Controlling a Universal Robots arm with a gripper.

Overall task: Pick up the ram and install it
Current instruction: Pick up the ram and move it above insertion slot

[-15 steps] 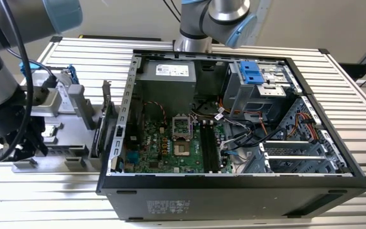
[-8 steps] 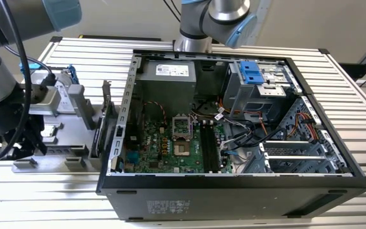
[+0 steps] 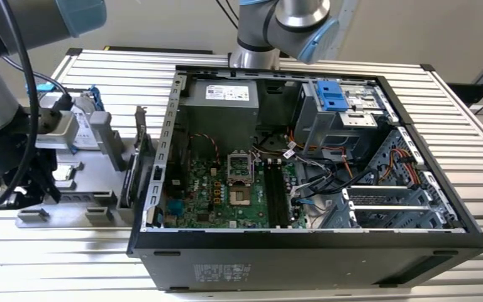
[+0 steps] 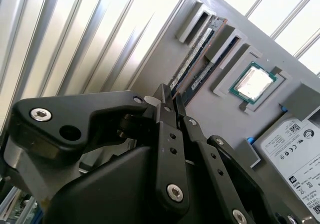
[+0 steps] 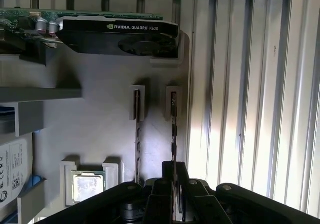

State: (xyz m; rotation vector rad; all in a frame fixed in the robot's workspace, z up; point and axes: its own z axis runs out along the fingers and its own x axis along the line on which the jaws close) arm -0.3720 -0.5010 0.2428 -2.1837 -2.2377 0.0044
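Pincer [image 5: 174,168] narrow, clamped on the end of the ram [image 5: 173,129]. Ram is held on edge above the grey tray [image 5: 100,129], over the slot nearest the tray's edge, beside the slatted surface [image 5: 250,109]. Second stick [image 5: 137,134] sits in the neighbouring slot.

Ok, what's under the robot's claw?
A ram stick is held on edge above a slot of the gray tray, right below the gripper. A second stick stands in the next slot. The gripper covers their near ends, so those can't be seen.
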